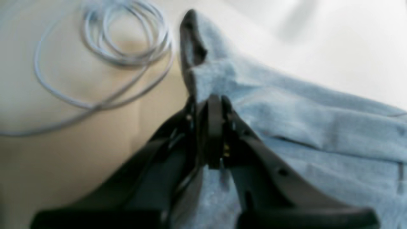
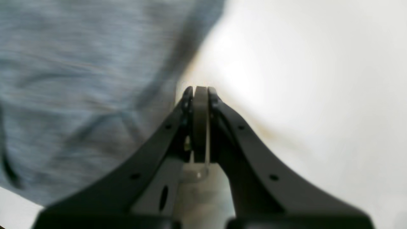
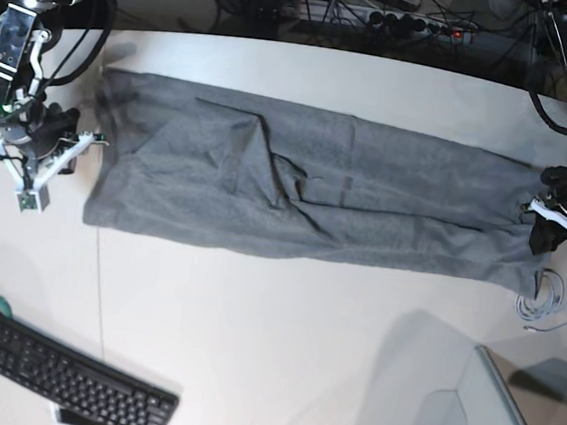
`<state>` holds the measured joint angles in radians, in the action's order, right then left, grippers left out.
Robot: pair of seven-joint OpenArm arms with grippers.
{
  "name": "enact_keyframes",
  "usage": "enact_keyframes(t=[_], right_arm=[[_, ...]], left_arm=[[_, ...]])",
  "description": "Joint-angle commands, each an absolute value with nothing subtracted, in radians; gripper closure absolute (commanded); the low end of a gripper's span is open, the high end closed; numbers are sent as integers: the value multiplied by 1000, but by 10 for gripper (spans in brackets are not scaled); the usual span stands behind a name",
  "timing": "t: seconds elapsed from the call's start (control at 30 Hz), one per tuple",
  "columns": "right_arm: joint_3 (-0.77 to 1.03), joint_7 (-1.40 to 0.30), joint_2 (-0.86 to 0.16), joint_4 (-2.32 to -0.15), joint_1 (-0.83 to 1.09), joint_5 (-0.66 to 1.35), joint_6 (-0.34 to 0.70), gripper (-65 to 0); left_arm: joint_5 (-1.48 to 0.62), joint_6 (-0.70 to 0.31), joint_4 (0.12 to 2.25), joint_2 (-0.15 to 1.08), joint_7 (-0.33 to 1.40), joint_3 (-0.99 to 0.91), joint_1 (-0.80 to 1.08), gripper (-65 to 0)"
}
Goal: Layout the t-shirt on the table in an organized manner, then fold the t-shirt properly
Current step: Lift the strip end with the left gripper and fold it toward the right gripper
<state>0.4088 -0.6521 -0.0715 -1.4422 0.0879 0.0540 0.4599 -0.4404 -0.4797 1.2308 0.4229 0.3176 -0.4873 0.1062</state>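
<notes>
Left gripper [image 1: 213,99] pinches t-shirt [image 1: 318,127]; right gripper [image 2: 200,90] closed, empty

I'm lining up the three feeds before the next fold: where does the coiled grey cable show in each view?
Left wrist: coiled grey cable at upper left, on the table, left of the left gripper, which is shut on the t-shirt.
Right wrist: not in view.
Base: lower right, just below the shirt's right end.
Shared landmark: the t-shirt.
</notes>
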Motion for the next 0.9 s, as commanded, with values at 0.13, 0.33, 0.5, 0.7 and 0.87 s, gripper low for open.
enact_keyframes(t=[0.13,0.33,0.5,0.7,0.87], right_arm=[[412,-634,-82,-1463,70,62,460,-8],[412,-634,-84,-1463,67,62,460,-8],[414,-634,-87,-1463,67,62,460,-8],[414,-634,-88,-1463,67,64,460,-8],[414,-634,-88,-1463,67,64,460,-8]], left_arm=[[-456,-387,1486,406,344,-414,213,0],[-456,-309,1606,352,440,-248,226,0],[-383,-277,1606,294,446,-104,197,0],[-245,-277,1590,182,446,-67,176,0],[-186,-277,1577,139,490,2,143,0]])
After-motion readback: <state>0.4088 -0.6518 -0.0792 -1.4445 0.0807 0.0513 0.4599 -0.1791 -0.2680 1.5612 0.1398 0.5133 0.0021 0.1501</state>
